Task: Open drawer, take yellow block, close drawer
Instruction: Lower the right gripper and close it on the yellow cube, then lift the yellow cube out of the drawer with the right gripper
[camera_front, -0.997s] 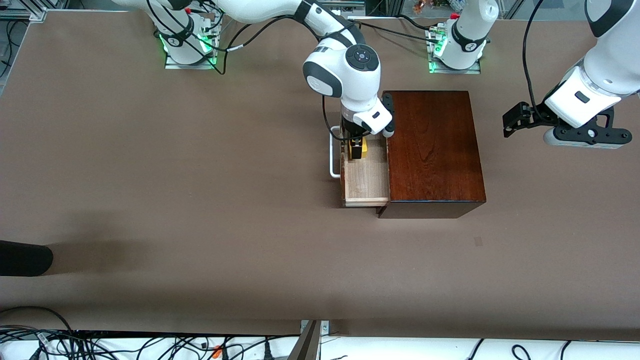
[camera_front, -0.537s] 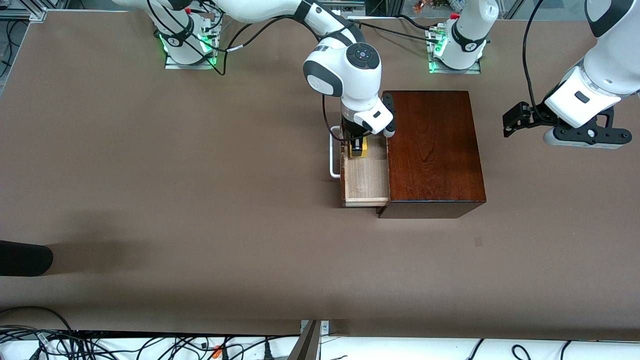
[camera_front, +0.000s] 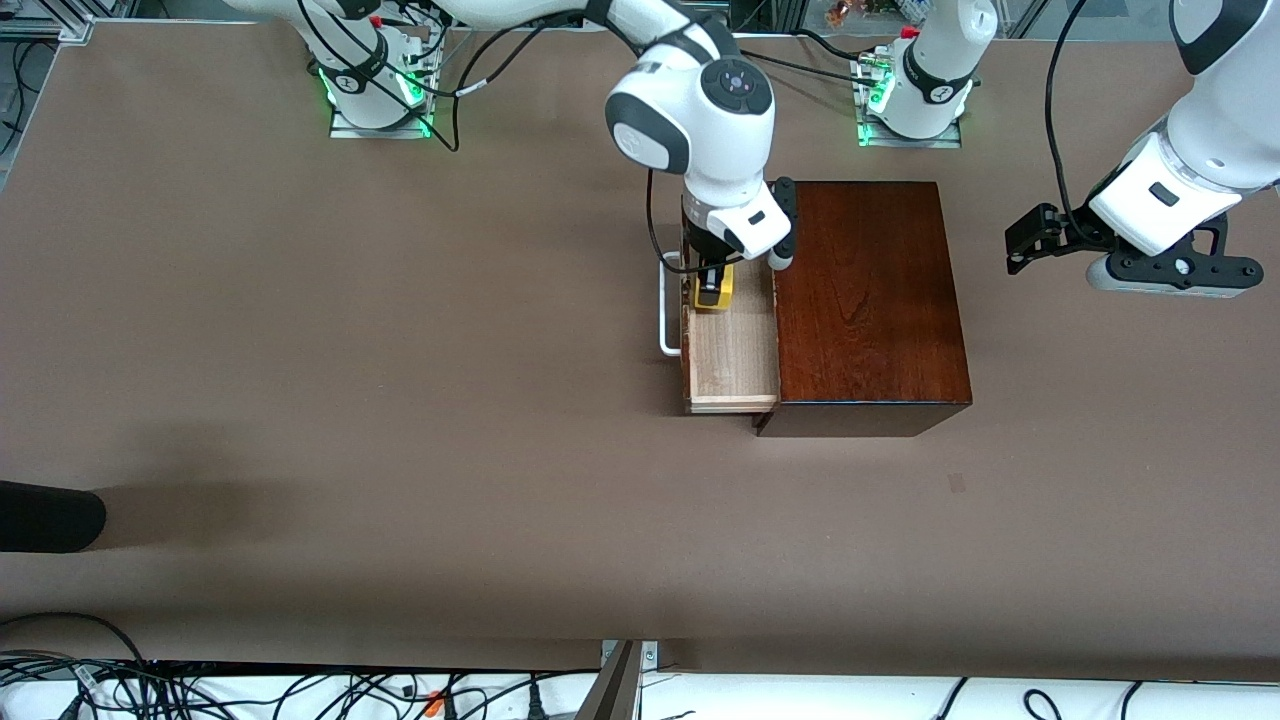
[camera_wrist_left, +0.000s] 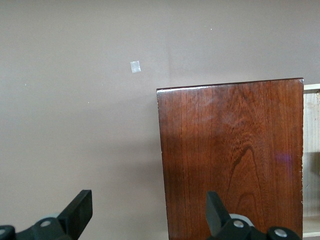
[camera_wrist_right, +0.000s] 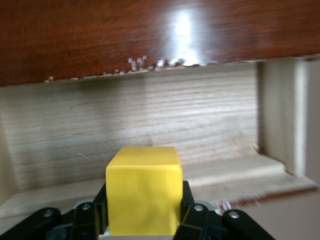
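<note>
The drawer (camera_front: 733, 360) of pale wood stands pulled out of the mahogany box (camera_front: 865, 300), its white handle (camera_front: 664, 310) toward the right arm's end of the table. My right gripper (camera_front: 712, 290) is shut on the yellow block (camera_front: 724, 288) and holds it above the drawer's end farther from the front camera. In the right wrist view the block (camera_wrist_right: 144, 190) sits between the fingers (camera_wrist_right: 187, 202), over the drawer floor (camera_wrist_right: 150, 125). My left gripper (camera_front: 1030, 242) is open and empty, waiting in the air off the box's left-arm side; its wrist view shows the box top (camera_wrist_left: 232, 155).
A dark object (camera_front: 45, 515) lies at the table's edge toward the right arm's end. A small pale mark (camera_front: 957, 483) is on the table nearer the front camera than the box. Cables run along the front edge.
My right gripper has risen out of the drawer with the yellow block. The drawer and the left arm have not moved.
</note>
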